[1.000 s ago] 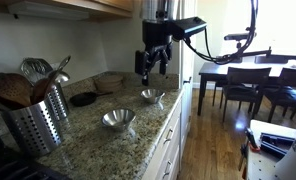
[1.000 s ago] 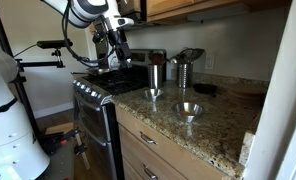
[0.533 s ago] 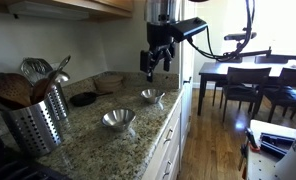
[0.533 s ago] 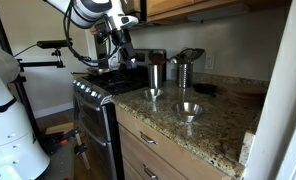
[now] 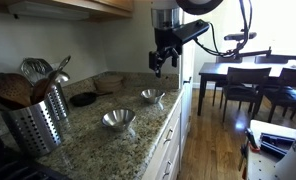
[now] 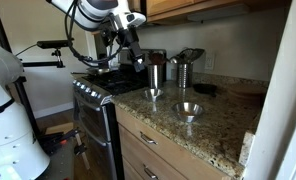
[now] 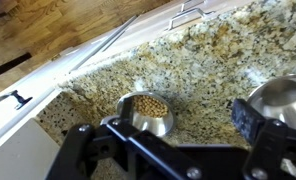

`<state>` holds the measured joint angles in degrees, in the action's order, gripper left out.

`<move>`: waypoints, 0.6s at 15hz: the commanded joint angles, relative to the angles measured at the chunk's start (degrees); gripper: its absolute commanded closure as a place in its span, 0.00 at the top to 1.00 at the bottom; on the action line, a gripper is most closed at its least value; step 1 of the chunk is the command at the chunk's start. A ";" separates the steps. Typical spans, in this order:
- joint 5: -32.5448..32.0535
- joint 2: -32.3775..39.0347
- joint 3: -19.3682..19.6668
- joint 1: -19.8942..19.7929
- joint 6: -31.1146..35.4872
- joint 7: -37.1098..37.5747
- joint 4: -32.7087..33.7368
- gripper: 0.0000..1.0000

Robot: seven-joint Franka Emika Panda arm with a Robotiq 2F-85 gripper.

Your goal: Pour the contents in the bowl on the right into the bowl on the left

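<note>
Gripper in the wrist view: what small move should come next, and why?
Probably descend toward the rim of the filled bowl. The gripper hangs open and empty above the counter. That bowl holds yellowish grains, while the other bowl beside it looks empty.

The gripper [image 5: 160,66] has moved toward 2 o'clock in an exterior view. In an exterior view, the gripper [image 6: 138,58] has slid toward 3 o'clock.

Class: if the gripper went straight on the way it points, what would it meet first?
Probably the small bowl of grains, which sits by the left finger of the open gripper in the wrist view. Depth is unclear, so it might touch the granite counter just beside it.
</note>
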<state>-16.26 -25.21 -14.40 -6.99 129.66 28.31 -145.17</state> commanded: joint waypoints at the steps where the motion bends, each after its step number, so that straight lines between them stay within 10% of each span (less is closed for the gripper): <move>1: -3.58 1.99 1.35 -1.77 -0.87 3.17 1.07 1.00; 9: -6.07 7.59 8.05 -5.24 -0.36 2.03 4.23 1.00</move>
<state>-20.80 -20.88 -8.74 -11.14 129.66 29.80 -143.57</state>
